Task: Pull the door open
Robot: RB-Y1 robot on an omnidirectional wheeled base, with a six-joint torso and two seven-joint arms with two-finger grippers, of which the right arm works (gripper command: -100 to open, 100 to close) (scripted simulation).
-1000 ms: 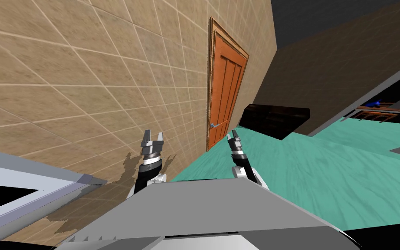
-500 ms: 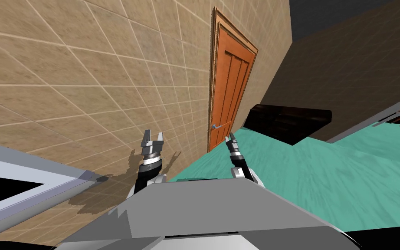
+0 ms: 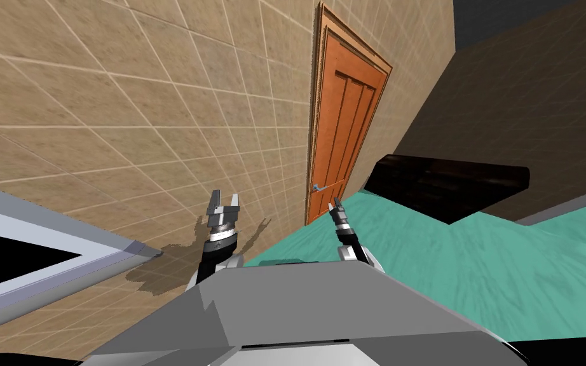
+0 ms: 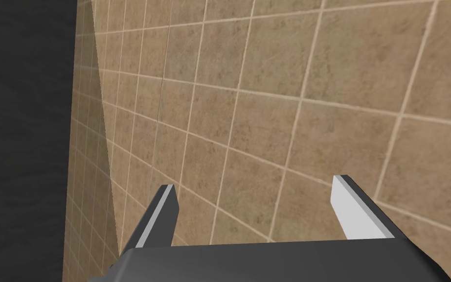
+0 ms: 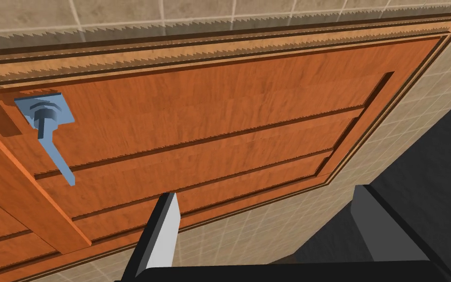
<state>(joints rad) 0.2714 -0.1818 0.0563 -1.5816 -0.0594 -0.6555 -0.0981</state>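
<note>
Orange panelled wooden door [image 3: 339, 127] is seen shut in the tan tiled wall [image 3: 126, 127]; its blue-grey lever handle [image 5: 48, 132] is faced, untouched, by the spread right pincer [image 5: 268, 196]. Left pincer [image 4: 256, 183] is spread too; open teal floor [image 3: 476, 254] is seen beside.

I have moved closer to the door [image 3: 342, 127].

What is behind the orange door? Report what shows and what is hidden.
Only the front of the door shows: orange panels and a blue-grey lever handle. The door is shut, so whatever lies behind it is covered.
</note>
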